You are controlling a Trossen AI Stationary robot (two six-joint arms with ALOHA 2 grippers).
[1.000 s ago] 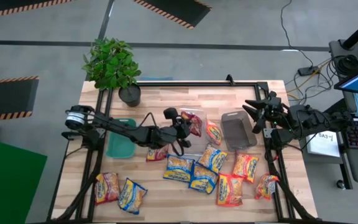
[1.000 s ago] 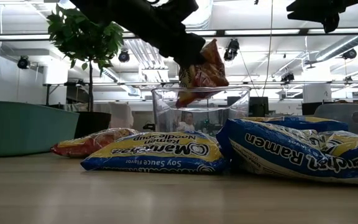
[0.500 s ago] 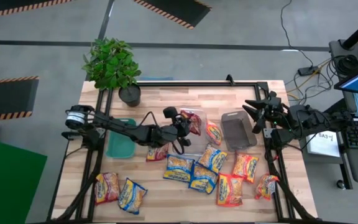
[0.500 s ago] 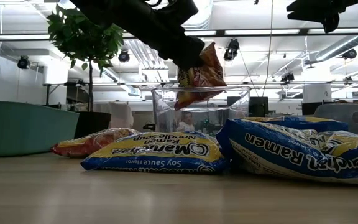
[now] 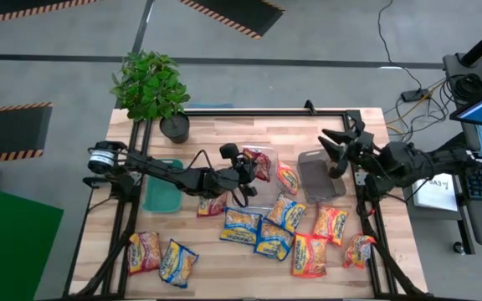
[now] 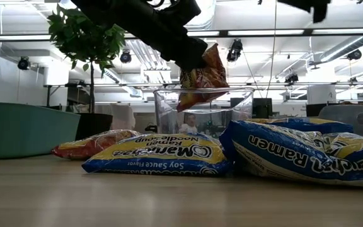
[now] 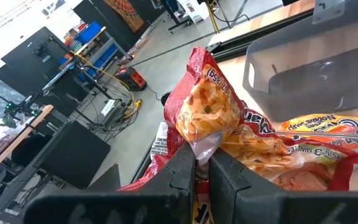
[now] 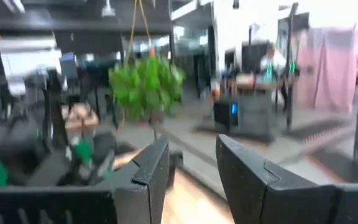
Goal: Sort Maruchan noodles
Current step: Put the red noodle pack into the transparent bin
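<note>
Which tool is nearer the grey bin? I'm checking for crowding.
Right. The right tool hovers at the grey bin's far right corner; the left tool holds a red packet over the clear bin.

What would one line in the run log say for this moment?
left gripper: shut on red noodle packet, above clear bin | right gripper: open, empty, over grey bin | other packets: on table

1. The potted green plant (image 5: 151, 88) stands at the table's far left corner.
2. The teal plastic bin (image 5: 162, 186), clear plastic bin (image 5: 258, 171) and grey plastic bin (image 5: 320, 175) sit in a row across the wooden table (image 5: 224, 134).
3. Crinkly ramen packets (image 5: 266, 234) lie in front of the bins.
4. The left gripper (image 5: 249, 167) holds one red-edged packet (image 6: 203, 75) above the clear bin.
</note>
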